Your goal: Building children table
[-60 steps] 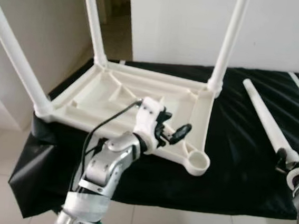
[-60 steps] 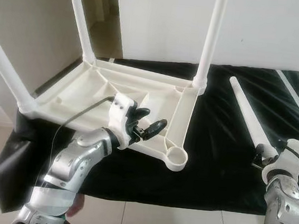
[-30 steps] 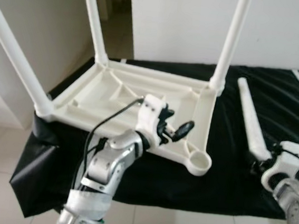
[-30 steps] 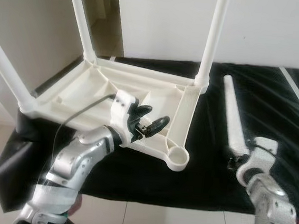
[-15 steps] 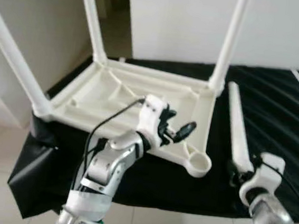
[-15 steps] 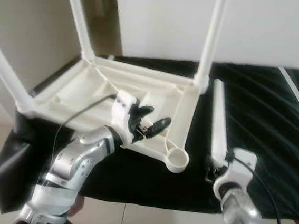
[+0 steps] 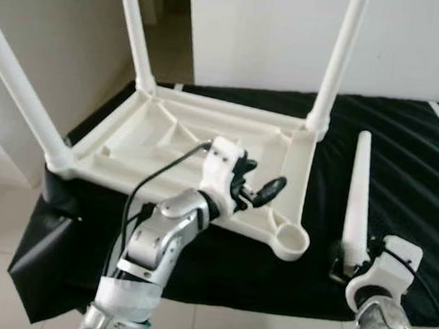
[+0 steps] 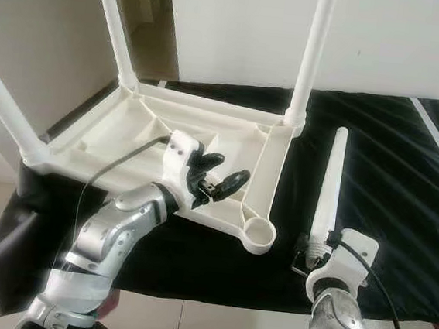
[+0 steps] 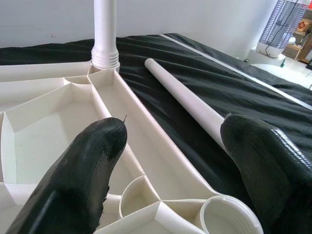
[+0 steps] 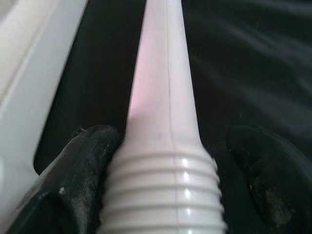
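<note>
Black cloth covers the tabletop (image 7: 407, 151). Right gripper (image 8: 313, 259) jaws stand open around the fourth leg (image 8: 328, 187) at its threaded end; left gripper (image 7: 257, 190) jaws hang released over the upturned children table (image 7: 175, 141). Three legs stand fitted, so next the leg must tip upright and screw into the empty socket (image 7: 292, 240) at about nine o'clock from the right gripper.

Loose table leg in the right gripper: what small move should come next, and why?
Probably swing the leg's threaded end toward the empty corner socket. The right gripper sits at that threaded end, one finger against it; the upturned tabletop already carries three legs, and the left gripper hovers open over its frame beside the socket.
</note>
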### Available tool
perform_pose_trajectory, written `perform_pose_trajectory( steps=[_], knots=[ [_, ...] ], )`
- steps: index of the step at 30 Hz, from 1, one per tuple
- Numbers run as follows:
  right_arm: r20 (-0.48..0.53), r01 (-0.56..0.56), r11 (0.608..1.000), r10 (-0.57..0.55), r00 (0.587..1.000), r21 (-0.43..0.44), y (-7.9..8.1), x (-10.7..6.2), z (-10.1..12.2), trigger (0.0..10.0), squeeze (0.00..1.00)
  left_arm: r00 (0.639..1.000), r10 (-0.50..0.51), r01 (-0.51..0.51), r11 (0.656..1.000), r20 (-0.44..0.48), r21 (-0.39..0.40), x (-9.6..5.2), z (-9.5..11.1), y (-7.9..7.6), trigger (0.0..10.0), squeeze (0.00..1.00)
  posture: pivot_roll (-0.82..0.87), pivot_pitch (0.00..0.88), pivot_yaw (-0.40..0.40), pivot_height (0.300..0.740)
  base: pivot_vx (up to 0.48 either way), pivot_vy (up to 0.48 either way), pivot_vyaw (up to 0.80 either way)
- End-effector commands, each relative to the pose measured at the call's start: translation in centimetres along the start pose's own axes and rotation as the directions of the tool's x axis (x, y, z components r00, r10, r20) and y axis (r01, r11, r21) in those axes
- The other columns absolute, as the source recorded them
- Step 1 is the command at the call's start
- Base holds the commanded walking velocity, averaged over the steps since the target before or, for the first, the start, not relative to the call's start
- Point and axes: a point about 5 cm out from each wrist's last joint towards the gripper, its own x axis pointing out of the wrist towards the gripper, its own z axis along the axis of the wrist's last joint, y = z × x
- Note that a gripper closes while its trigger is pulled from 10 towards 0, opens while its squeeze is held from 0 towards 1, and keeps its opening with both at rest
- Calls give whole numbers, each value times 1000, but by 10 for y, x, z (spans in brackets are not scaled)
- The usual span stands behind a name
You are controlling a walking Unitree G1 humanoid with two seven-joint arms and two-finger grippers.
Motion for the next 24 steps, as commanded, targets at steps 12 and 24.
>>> perform_pose_trajectory(
  steps=[12, 24],
  knots=[
    [150, -64, 996, 55, 987, 57, 19, 15, 39, 10000, 0, 1000, -14, 14, 1000, 15, 11, 3, 5, -1, 10000, 0, -37, 0, 34, 740, 0, 0, 0],
    [128, 19, 993, -34, 991, 118, -1, 54, 53, 10000, 0, 965, -245, 250, 967, -91, 55, -9, -9, -24, 10000, 0, -6, 0, 26, 740, 0, 0, 0]
  ],
)
